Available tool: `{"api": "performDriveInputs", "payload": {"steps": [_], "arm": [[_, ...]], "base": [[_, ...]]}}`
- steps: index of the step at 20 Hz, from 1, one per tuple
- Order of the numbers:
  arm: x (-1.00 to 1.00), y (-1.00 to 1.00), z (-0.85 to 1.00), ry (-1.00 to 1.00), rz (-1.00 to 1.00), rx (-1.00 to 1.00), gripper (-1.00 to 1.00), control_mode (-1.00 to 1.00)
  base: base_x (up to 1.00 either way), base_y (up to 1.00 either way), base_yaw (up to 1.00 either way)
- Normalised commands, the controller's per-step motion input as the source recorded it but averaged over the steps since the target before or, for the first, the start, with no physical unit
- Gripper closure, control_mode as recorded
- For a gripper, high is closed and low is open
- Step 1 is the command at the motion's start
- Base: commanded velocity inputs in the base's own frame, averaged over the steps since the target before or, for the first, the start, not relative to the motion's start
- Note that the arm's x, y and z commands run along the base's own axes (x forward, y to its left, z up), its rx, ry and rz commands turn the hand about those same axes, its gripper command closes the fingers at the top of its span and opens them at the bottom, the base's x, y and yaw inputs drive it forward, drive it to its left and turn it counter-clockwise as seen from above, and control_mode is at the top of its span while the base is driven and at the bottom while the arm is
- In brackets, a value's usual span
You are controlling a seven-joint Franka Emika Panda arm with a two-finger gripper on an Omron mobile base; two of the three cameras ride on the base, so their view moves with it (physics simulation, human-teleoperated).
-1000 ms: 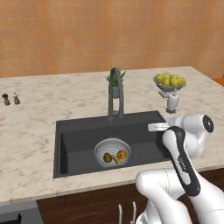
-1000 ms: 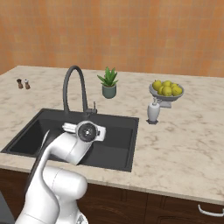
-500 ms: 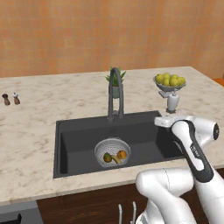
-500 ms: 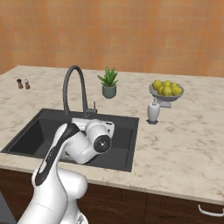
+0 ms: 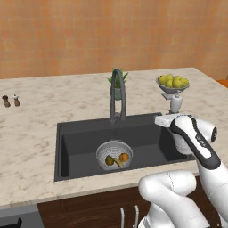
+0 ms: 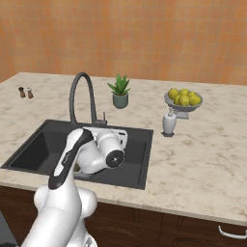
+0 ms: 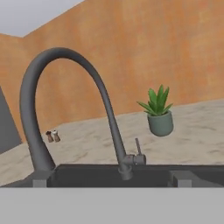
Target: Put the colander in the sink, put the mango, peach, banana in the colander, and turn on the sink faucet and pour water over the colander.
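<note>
The silver colander (image 5: 114,154) sits in the dark sink (image 5: 80,147), left of its middle. In it lie the olive mango (image 5: 109,160), the yellow banana (image 5: 117,162) and the orange peach (image 5: 124,157). The dark gooseneck sink faucet (image 5: 117,95) (image 6: 79,96) (image 7: 65,87) rises behind the basin, its spout over the sink; no water shows at it. My gripper (image 5: 157,119) (image 7: 111,180) hovers at the sink's right rim and looks across at the faucet and its small lever (image 7: 138,151). Its fingertips (image 7: 41,179) stand wide apart, open and empty.
A potted plant (image 5: 117,84) (image 7: 158,114) stands behind the faucet. A pedestal bowl of yellow fruit (image 5: 173,83) (image 6: 183,98) and a soap dispenser (image 5: 176,103) (image 6: 169,123) are at the right. Two small shakers (image 5: 11,100) (image 7: 52,136) stand far left.
The arm's elbow has swung to the right and the hand has drawn back slightly toward the sink's right rim. The gripper stays open. The fruit and colander have not moved.
</note>
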Motion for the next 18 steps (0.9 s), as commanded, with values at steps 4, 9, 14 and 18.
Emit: {"api": "performDriveInputs", "payload": {"steps": [4,9,14,18], "arm": [[0.11,0.0,0.02,-0.06,0.0,0.0,-1.0,-1.0],[0.19,0.0,0.0,-0.01,0.01,0.0,-1.0,-1.0],[0.07,0.0,0.0,0.0,0.0,0.0,-1.0,-1.0],[0.16,0.0,0.0,-0.01,0.0,0.0,-1.0,-1.0]], "base": [[0.0,0.0,0.0],[0.0,0.0,0.0],[0.0,0.0,0.0],[0.0,0.0,0.0]]}}
